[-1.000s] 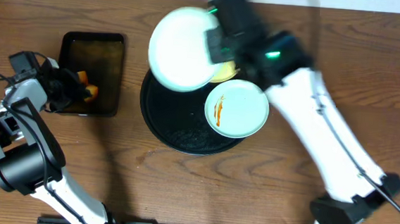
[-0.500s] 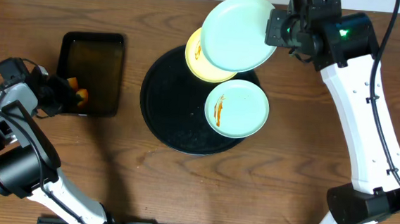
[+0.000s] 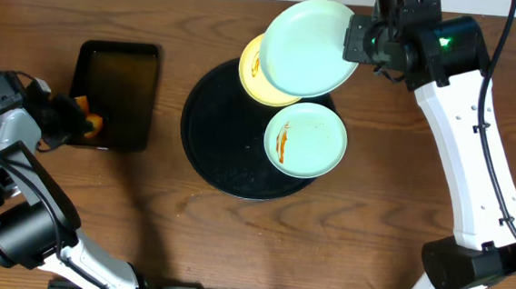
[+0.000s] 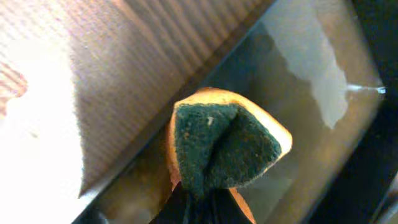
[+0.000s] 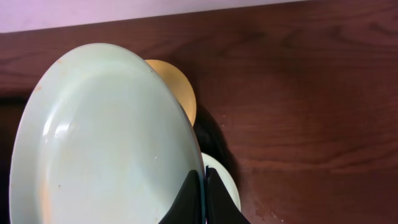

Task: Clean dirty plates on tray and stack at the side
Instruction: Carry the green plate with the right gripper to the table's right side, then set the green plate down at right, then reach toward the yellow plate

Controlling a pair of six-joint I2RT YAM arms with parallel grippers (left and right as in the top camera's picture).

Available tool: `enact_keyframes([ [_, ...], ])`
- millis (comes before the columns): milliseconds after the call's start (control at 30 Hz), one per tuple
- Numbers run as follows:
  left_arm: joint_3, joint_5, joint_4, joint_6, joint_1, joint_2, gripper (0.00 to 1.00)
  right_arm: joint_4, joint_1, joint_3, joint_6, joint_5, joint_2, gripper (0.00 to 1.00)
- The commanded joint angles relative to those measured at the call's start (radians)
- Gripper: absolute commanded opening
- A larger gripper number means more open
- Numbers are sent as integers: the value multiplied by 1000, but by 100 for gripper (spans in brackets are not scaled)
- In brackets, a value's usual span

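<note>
We see on the round tray (image 3: 217, 146) one plate (image 3: 306, 141) at right, a second plate (image 3: 253, 71) at the far edge under a third plate (image 3: 309, 46), and left of it a rectangular tray (image 3: 121, 80) with a sponge (image 3: 85, 121) at its left edge.

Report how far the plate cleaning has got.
Done: the lifted mint plate looks streak-free. In hand: right end effector grips its rim over the tray's edge; left end effector pinches the sponge. Left: the streaked mint plate and yellow plate; nothing stacked yet.

tabletop (image 3: 99, 206): grained wood, matt | plates (image 3: 317, 141): smooth, glossy | tray (image 3: 209, 132): black, slight sheen | sponge (image 4: 221, 146): rough green scourer, orange foam
</note>
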Motion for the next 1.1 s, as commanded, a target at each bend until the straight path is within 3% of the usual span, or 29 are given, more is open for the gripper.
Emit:
enact_keyframes([
  [0,19,-35,-2,19,7,-23,8,0,-5,3,13,-2,0,1],
  [233,21,208,30,23,-2,-66,8,30,-5,3,13,27,0,1],
  [367,21,206,29,64,-32,-126,7,66,-36,3,80,33,0,1],
  [467,21,151,21,64,-68,-183,7,65,-159,3,144,-18,0,1],
  [767,20,147,10,65,-82,-187,7,11,-409,-57,144,-16,55,1],
  [900,20,147,10,65,-82,-187,7,68,-448,-150,139,-38,124,1],
  [1067,20,112,6,64,-82,-187,7,229,-452,-239,95,-220,259,1],
])
